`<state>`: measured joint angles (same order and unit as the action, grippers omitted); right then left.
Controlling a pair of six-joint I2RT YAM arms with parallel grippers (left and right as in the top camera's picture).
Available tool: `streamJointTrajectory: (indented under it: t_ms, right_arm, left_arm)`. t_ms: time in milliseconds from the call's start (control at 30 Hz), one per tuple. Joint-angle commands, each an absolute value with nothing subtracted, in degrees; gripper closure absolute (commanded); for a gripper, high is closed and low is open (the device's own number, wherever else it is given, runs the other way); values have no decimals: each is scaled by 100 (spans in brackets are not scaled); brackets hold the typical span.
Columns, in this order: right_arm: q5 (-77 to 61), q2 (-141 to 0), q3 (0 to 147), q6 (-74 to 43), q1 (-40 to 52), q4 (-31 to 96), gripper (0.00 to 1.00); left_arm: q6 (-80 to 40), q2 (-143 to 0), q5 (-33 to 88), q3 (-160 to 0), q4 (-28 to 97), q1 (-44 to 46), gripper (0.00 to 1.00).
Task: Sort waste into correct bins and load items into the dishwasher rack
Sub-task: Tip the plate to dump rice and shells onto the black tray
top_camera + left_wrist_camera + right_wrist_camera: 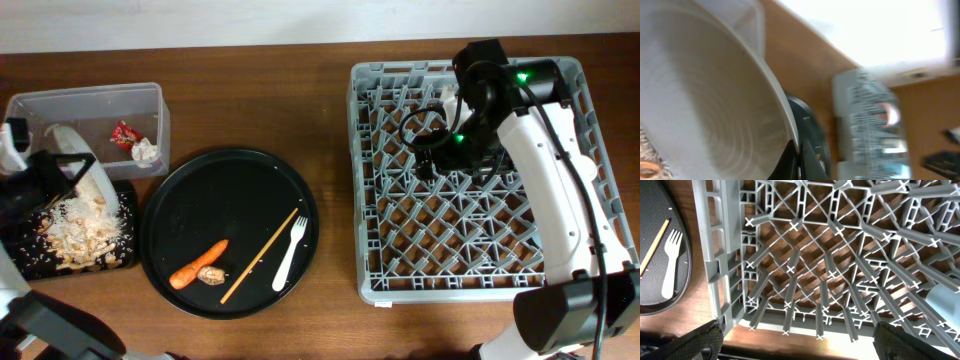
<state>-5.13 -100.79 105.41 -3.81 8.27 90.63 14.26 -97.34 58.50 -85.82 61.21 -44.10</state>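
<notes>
The left jaws are clenched on the rim of the white plate (705, 100), which tilts over the black tray (25, 262) heaped with beige scraps (80, 225). The red wrapper (124, 132) and paper wad (146, 151) lie in the clear tub (60, 105). The right jaws hang spread and empty over the rack (715, 255) pegs. On the tabletop (250, 60), the round tray (230, 190) holds the carrot piece (197, 264), stick (262, 255) and fork (290, 255)
</notes>
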Motion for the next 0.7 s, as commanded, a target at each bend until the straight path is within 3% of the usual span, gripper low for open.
streamJointTrajectory:
  t_ms: [0, 500, 667]
  right_arm:
    - [-421, -10103, 10514, -342, 823, 9065, 1]
    - [-421, -10103, 10514, -342, 823, 9070, 1]
    - [-421, -10103, 10514, -342, 823, 9080, 1]
  left_arm:
    - [1918, -9675, 7474, -8639, 6248, -4770, 100]
    - [1918, -9675, 6595, -8630, 6720, -4884, 100]
    - [1680, -9675, 6742, -8630, 7179, -5588, 100]
